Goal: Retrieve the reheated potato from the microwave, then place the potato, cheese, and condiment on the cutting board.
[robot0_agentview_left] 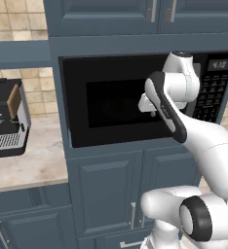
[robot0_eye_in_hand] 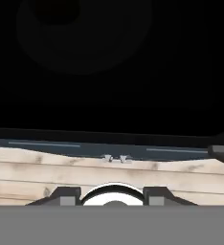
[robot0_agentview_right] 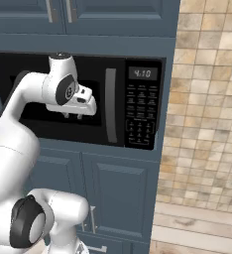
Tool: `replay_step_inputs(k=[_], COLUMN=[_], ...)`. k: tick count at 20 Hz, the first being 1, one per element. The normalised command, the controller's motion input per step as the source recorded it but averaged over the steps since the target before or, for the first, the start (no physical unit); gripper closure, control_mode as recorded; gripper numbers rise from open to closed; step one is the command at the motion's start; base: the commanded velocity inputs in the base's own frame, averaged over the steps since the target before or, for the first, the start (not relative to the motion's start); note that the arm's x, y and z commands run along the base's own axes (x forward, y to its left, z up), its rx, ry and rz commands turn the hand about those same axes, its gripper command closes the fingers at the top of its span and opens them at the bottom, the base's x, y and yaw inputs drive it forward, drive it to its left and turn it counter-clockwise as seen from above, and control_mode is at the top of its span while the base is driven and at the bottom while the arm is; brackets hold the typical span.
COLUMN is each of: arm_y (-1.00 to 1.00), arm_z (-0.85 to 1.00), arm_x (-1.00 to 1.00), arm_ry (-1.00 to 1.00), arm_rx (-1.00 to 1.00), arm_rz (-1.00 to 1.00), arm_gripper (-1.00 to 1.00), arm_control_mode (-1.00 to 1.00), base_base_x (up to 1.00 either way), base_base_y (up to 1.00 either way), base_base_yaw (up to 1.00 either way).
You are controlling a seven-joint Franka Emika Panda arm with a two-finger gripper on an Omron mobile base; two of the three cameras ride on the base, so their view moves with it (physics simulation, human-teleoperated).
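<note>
Pretty much at the start: microwave door looks shut, so the potato's presumably inside, can't see it. Gripper hangs at the glass, empty; its jaws are apart. Everything's left.

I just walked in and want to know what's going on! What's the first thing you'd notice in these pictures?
You'd first notice the big white robot arm reaching up so its gripper is right in front of the dark glass door of the black microwave, which is built into blue cabinets. The door looks closed, and a clock glows on the keypad panel at the microwave's right. Off to the left, a silver-and-black coffee machine sits on the pale counter.
</note>
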Motion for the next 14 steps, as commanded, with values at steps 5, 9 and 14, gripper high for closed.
replay_step_inputs(k=[5, 9, 14], arm_y=[-0.04, -0.22, -0.32], arm_z=[0.0, 0.0, 0.01], arm_x=[-0.11, -0.43, -0.41], arm_ry=[-0.02, -0.33, -0.42], arm_rx=[0.0, 0.03, 0.0], arm_rz=[0.0, 0.0, 0.0], arm_gripper=[-1.0, -1.0, -1.0], arm_control_mode=[-1.0, -1.0, -1.0], base_base_x=[0.0, 0.0, 0.0], base_base_y=[0.0, 0.0, 0.0], base_base_yaw=[0.0, 0.0, 0.0])
